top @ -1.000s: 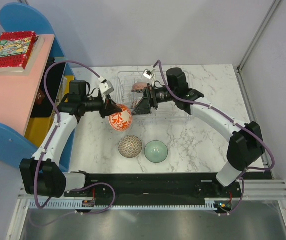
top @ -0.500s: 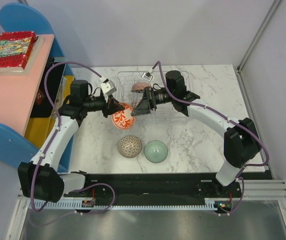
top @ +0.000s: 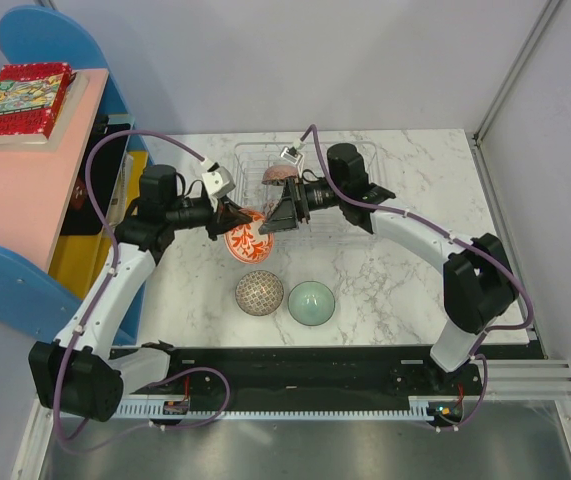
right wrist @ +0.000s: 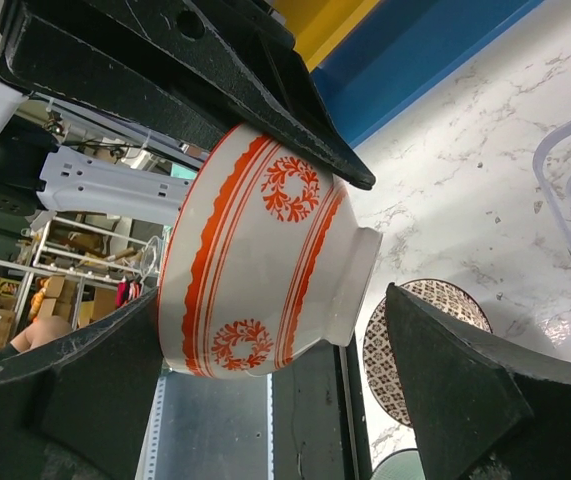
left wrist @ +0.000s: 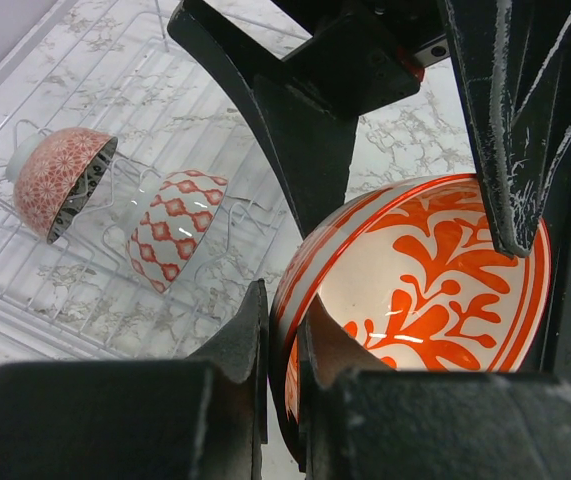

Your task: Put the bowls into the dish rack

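The left gripper (left wrist: pixel 283 335) is pinching the rim of the orange floral bowl (left wrist: pixel 425 290), one finger inside and one outside. It is holding the bowl tipped on edge in the air at the centre of the top view, just beside the dish rack's (top: pixel 248 152) lower-left corner. That grip seems to be presenting the bowl's body to the right gripper (top: pixel 275 218), whose fingers are spread wide and straddling it from rim to foot, apparently for a handover. A reddish patterned bowl (left wrist: pixel 60 180) and a red-lattice bowl (left wrist: pixel 175 235) are leaning in the rack. A beige lattice bowl (top: pixel 259 292) and a mint-green bowl (top: pixel 311 301) are sitting on the table (top: pixel 415 180) lower in the frame. From above, the grippers are covering the rack's near corner and the second racked bowl. Whether the right fingers are touching the bowl is hard to tell.
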